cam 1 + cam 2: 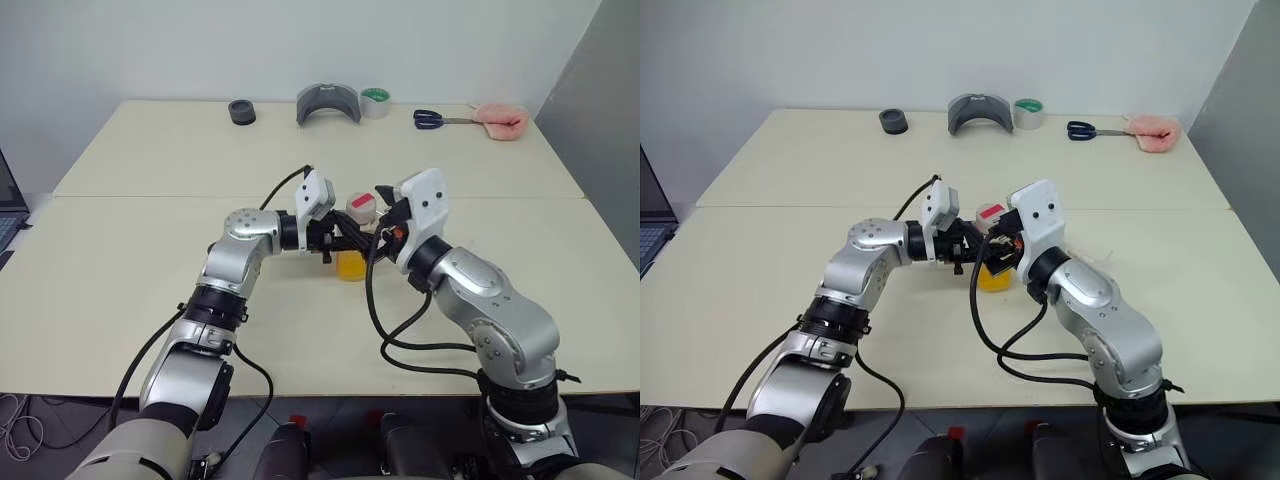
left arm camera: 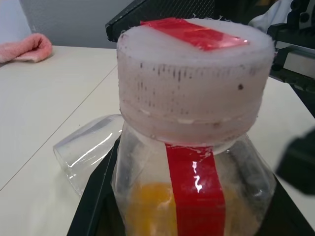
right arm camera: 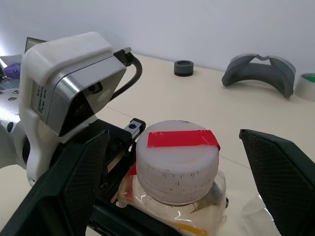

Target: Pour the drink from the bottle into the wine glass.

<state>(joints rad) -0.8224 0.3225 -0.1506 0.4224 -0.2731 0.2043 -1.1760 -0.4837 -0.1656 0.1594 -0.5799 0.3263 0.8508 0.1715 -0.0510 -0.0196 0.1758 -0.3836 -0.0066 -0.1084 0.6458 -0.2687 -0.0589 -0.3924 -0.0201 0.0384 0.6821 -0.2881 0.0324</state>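
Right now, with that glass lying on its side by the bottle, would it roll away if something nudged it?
Probably. The wine glass lies tipped over on the smooth table, and its rounded bowl should roll easily, likely in a curve. It looks thin and clear, so I would guess it is fragile. The bottle, shut in the left pincer, partly blocks one side.

Left hand [image 1: 335, 240] apparently clamped tight; right hand [image 3: 177, 162] spread wide.

1. bright, even light falls across the pale tabletop [image 1: 150, 160]; shadows are soft and faint.
2. glare streaks the red label strip [image 2: 197, 189] on the bottle [image 2: 192, 147].
3. the pink cloth [image 2: 27, 48] behind it looks soft and out of focus.
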